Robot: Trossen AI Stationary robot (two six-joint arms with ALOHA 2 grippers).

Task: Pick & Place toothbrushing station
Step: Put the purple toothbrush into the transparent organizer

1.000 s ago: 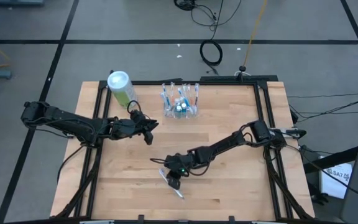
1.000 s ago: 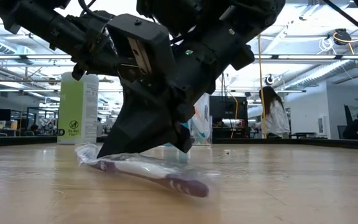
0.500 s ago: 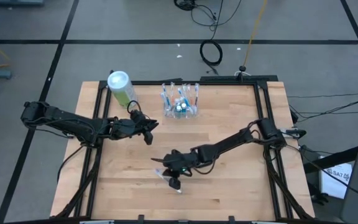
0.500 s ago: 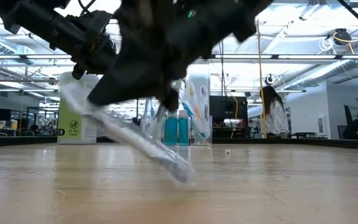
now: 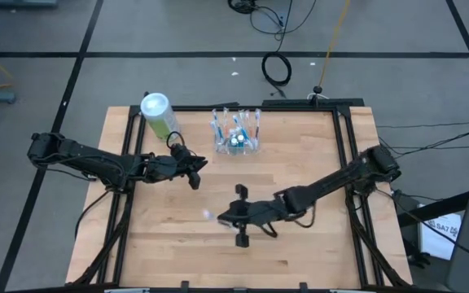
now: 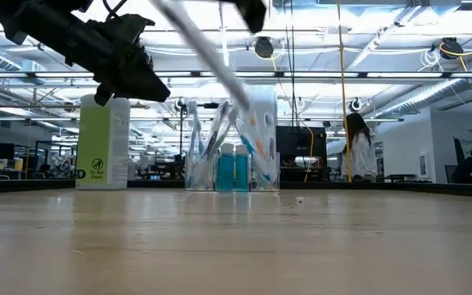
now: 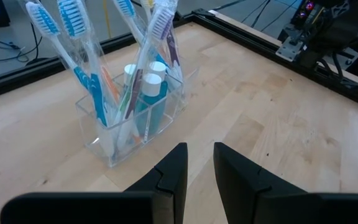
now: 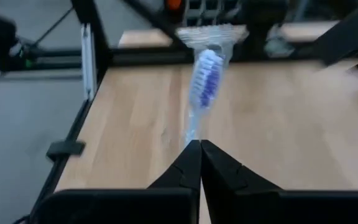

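Observation:
The toothbrushing station (image 5: 236,135) is a clear holder with several wrapped toothbrushes and blue tubes, standing on its base at the table's far middle; it also shows in the low view (image 6: 233,161) and the left wrist view (image 7: 130,118). My right gripper (image 5: 223,217) is shut on a wrapped purple-and-white toothbrush (image 8: 206,73) above the table's near middle. My left gripper (image 5: 197,173) hovers near and left of the station, with a narrow gap between its fingers (image 7: 199,163), and holds nothing. My right gripper pinches the toothbrush's handle (image 8: 192,132), in its clear wrapper, between its two fingertips. The fingers lie about level and point toward the table's left. The brush head (image 8: 207,68) sticks out beyond the fingertips. The toothbrush is lifted clear of the table and slants in the low view (image 6: 211,57).
A green-and-white canister (image 5: 158,113) with a white lid stands at the far left corner, left of the station. Black rails (image 5: 342,146) frame the wooden table. People and desks show in the room behind.
My right gripper has gone up with the toothbrush. The toothbrush lay flat on the table, then tipped with one end still down, and is now lifted clear.

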